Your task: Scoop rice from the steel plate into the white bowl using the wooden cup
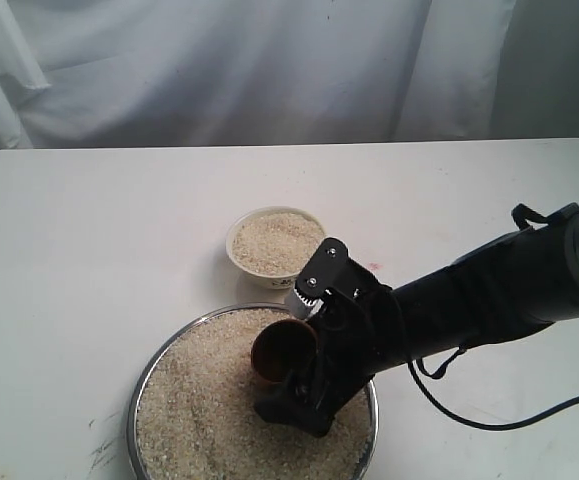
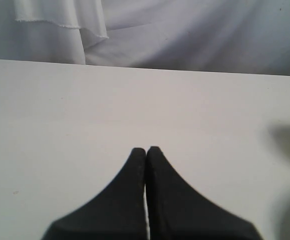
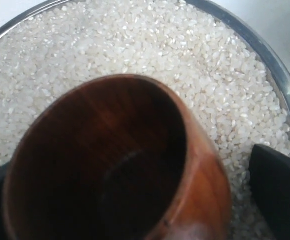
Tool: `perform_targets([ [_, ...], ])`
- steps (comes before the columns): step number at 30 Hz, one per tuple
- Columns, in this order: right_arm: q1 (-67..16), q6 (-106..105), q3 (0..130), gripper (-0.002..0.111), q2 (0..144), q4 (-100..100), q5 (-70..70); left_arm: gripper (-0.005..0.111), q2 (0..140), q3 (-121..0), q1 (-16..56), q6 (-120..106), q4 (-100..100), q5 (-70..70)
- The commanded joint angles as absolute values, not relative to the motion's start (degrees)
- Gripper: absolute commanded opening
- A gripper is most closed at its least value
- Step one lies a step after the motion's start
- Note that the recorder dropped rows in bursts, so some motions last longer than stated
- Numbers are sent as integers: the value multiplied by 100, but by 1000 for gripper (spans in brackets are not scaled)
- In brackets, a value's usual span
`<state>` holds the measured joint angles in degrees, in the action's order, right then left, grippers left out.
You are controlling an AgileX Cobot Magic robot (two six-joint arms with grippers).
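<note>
Cup (image 1: 282, 350) tilted on rice (image 1: 209, 420), right gripper (image 1: 304, 350) spread round it.
The wooden cup lies on its side on the grains heaped in the steel plate (image 1: 141, 385), with its dark inside in plain sight. Jaws stand wide to either side of it; rice shows between the cup wall and one finger, so that side is not clamped. White bowl (image 1: 237, 262) sits on the table (image 1: 89, 250) just beyond the plate, apart from its rim and filled with rice. Left gripper (image 2: 146, 152) is over the table, fingertips pressed together, holding nothing.
</note>
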<state>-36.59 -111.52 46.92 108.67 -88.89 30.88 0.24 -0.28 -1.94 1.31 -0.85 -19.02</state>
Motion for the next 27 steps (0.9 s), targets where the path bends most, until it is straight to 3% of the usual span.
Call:
perform_targets([
  [1,-3661,-11074,4664,99,10873,-8921,3036,0,0,0,-204,135,-81,-1827],
  [9,-3661,-11033,4664,56,10873,-8880,3469,0,0,0,-204,135,-81,-1827],
  [13,-3661,-10536,4664,54,10850,-8483,3300,0,0,0,-204,135,-81,-1827],
  [20,-3661,-7327,5184,50,10488,-5116,3382,0,0,0,-204,135,-81,-1827],
  [27,-3803,-7171,5782,49,10414,-4599,3664,0,0,0,-204,135,-81,-1827],
])
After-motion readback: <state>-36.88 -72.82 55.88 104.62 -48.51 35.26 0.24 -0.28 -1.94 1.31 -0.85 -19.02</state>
